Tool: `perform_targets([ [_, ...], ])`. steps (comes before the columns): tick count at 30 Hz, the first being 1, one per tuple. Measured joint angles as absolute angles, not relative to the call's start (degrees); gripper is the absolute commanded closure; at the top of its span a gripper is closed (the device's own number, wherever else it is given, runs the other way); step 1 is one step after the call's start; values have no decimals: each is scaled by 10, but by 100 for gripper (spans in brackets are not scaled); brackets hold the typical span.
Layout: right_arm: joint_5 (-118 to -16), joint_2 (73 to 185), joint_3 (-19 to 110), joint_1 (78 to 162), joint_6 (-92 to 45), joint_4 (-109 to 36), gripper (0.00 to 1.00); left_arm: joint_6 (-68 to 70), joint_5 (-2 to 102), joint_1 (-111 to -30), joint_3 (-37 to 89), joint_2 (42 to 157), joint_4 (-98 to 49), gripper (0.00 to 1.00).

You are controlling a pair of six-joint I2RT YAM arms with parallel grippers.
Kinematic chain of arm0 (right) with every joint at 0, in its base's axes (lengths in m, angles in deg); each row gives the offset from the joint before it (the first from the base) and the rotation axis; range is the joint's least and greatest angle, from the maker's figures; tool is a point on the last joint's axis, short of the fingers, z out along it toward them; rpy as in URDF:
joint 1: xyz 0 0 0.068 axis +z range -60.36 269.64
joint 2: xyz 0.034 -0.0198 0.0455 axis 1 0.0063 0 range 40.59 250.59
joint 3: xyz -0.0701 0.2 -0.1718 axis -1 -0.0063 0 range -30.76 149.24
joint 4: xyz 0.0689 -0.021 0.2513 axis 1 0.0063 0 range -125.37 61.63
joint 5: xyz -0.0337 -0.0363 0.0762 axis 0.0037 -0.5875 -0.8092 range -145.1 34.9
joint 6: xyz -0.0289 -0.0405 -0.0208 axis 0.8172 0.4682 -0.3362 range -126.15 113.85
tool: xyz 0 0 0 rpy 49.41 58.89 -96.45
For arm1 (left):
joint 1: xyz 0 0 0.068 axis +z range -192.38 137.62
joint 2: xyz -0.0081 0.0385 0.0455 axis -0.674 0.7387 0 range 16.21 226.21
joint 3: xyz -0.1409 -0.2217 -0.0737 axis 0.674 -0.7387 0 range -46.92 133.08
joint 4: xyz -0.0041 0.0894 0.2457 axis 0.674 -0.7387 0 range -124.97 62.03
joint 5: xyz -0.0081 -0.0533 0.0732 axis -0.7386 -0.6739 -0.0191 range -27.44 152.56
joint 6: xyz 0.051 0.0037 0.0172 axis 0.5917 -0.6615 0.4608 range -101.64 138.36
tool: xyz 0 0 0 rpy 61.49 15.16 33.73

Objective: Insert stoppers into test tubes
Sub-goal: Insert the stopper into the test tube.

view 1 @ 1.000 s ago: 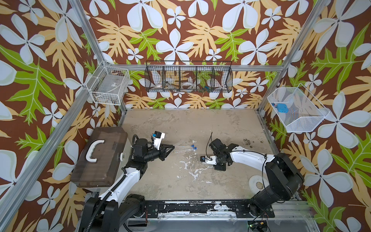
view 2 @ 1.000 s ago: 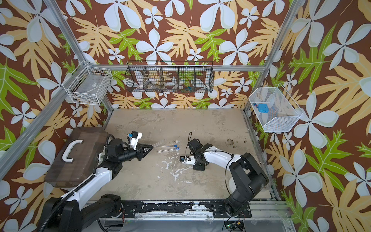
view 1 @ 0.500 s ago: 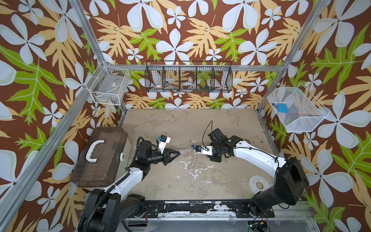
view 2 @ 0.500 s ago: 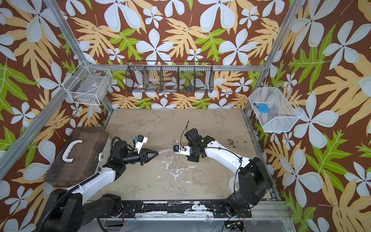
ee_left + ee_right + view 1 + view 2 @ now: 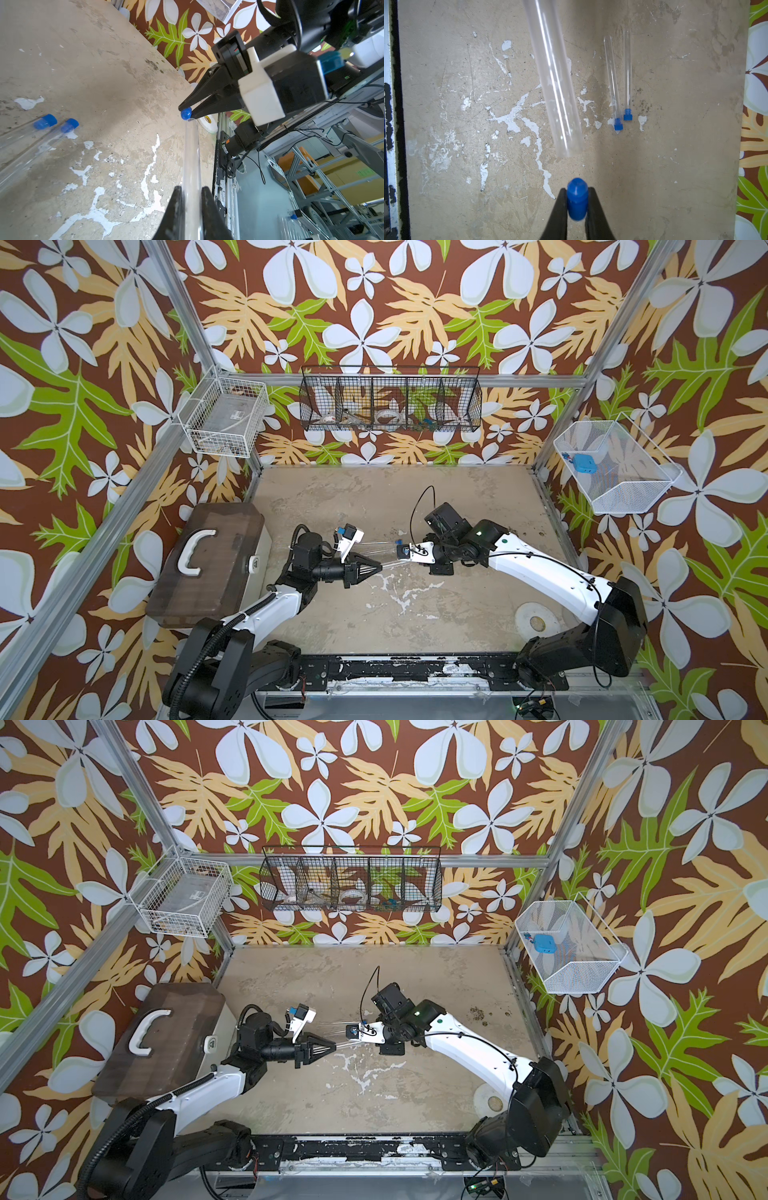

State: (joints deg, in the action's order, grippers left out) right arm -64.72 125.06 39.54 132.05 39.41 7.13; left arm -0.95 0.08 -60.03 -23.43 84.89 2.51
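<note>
My left gripper [image 5: 191,190] is shut on a clear test tube [image 5: 192,158] and holds it level above the table, open mouth towards the right arm. My right gripper [image 5: 577,192] is shut on a bright-blue stopper [image 5: 577,199]. In the left wrist view this stopper [image 5: 186,114] sits right at the tube's open mouth, not inside it. Two more test tubes [image 5: 612,83] [image 5: 627,72] lie side by side on the table, each with a blue stopper [image 5: 618,124] [image 5: 627,115] in its end. In a top view the two grippers [image 5: 379,567] [image 5: 397,559] meet tip to tip at mid-table.
A brown case with a white handle [image 5: 208,560] stands at the left edge. A white tape roll [image 5: 536,620] lies at the front right. Wire baskets hang on the walls: white left [image 5: 224,418], black at the back [image 5: 390,406], white right [image 5: 615,468] holding a light-blue square object [image 5: 584,463].
My right gripper has lifted off the table with the stopper and come left to the tube's mouth. My left gripper has carried its tube rightward to meet it.
</note>
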Motion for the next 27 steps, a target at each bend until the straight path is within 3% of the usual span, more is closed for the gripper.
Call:
perform_targets([
  [27, -658, 1255, 395, 1347, 410, 79, 85, 52, 17, -627, -216, 867, -27, 99],
])
